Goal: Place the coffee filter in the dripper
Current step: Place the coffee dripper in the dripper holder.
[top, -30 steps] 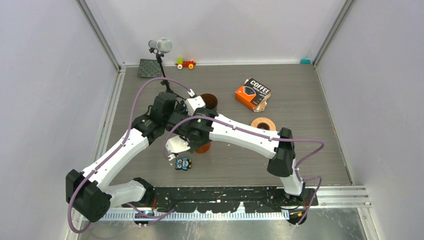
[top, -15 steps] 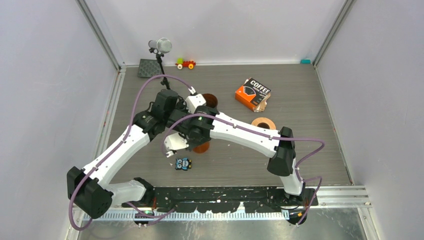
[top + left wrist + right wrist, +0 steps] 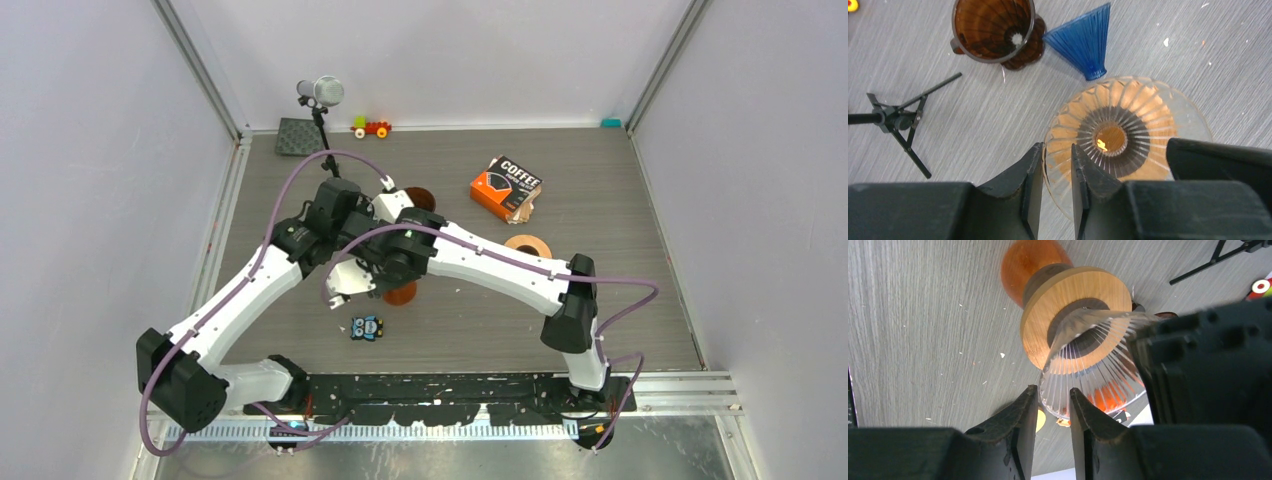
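A clear ribbed glass dripper (image 3: 1128, 135) (image 3: 1088, 365) sits on a wooden ring (image 3: 1048, 315) over an orange vessel (image 3: 402, 292) at mid-table. Its inside looks bare, with orange showing through the hole. My left gripper (image 3: 1057, 150) is open a little, its fingers either side of the dripper's near rim. My right gripper (image 3: 1054, 392) straddles the rim from the other side, also slightly open with gaps showing. No loose coffee filter shows. An orange and black coffee filter box (image 3: 507, 187) lies at the back right.
A brown dripper (image 3: 993, 27) and a blue ribbed cone (image 3: 1083, 40) on its side lie just beyond the clear one. A microphone tripod (image 3: 898, 120) stands at back left. A wooden ring (image 3: 527, 246) and a small toy (image 3: 367, 328) lie nearby.
Both grippers' jaws have spread apart on the dripper's rim. Both arms have barely moved.
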`<control>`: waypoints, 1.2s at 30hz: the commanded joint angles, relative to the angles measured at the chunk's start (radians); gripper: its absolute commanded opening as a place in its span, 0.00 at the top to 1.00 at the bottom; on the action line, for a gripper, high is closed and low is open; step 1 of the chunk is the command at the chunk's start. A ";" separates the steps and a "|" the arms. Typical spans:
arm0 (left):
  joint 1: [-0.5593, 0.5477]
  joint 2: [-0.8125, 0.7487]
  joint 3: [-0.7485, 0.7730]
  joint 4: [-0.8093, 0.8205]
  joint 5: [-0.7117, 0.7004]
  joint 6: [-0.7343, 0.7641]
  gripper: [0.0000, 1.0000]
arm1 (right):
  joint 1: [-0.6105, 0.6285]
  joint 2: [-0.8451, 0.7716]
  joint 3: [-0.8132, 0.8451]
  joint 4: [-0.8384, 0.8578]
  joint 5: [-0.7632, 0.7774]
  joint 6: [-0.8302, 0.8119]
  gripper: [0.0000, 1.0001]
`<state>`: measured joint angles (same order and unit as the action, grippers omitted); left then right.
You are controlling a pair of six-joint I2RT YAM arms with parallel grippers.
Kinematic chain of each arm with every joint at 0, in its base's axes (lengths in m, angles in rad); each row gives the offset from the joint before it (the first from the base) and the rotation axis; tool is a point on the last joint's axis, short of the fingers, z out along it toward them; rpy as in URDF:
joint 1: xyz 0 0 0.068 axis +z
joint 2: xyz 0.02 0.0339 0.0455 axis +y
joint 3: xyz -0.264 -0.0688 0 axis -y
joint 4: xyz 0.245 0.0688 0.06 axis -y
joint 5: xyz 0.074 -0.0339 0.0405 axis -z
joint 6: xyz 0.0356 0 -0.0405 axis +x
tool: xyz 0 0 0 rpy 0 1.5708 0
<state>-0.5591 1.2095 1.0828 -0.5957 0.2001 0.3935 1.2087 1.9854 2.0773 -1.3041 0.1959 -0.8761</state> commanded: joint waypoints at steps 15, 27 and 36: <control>0.001 0.038 0.073 -0.267 -0.046 0.001 0.63 | -0.002 -0.156 0.013 0.026 -0.028 0.069 0.64; 0.001 0.074 0.162 -0.277 0.004 -0.040 0.61 | -0.035 -0.210 -0.049 0.060 -0.025 0.092 0.64; 0.001 0.097 0.214 -0.261 0.030 -0.073 0.58 | -0.102 -0.286 -0.131 0.118 -0.070 0.139 0.64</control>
<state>-0.5587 1.3048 1.2503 -0.8585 0.1982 0.3462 1.1378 1.7893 1.9709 -1.2419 0.1539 -0.7815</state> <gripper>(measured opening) 0.410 0.359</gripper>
